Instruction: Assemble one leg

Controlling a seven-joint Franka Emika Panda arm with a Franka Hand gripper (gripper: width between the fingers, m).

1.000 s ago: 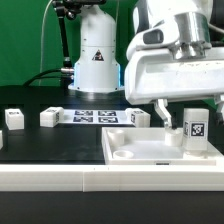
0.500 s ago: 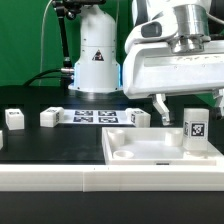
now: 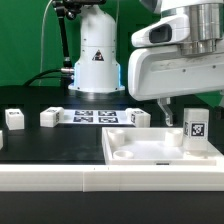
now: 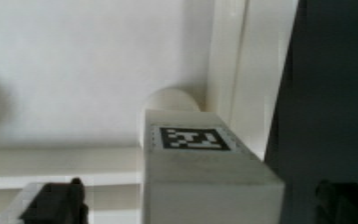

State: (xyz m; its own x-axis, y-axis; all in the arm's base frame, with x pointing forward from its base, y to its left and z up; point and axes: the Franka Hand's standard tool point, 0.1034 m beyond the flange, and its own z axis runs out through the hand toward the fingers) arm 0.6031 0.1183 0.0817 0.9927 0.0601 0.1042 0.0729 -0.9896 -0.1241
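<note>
The leg (image 3: 194, 128) is a small white post with a black-and-white tag. It stands upright on the large flat white panel (image 3: 150, 150), near the corner at the exterior view's right. My gripper (image 3: 192, 103) hangs just above it, with one dark finger (image 3: 166, 112) beside it. In the wrist view the leg (image 4: 202, 160) lies between my gripper's (image 4: 199, 205) fingertips (image 4: 55, 205). The jaws stand apart and do not touch it. The gripper is open and empty.
Four more white legs (image 3: 13, 119) (image 3: 50, 117) (image 3: 140, 117) stand on the black table behind and beside the panel. The marker board (image 3: 95, 116) lies between them. The arm's white base (image 3: 97, 55) stands at the back. A white ledge (image 3: 50, 178) runs along the front.
My gripper has turned a little and its upper body has risen a little. The leg has stayed upright in place.
</note>
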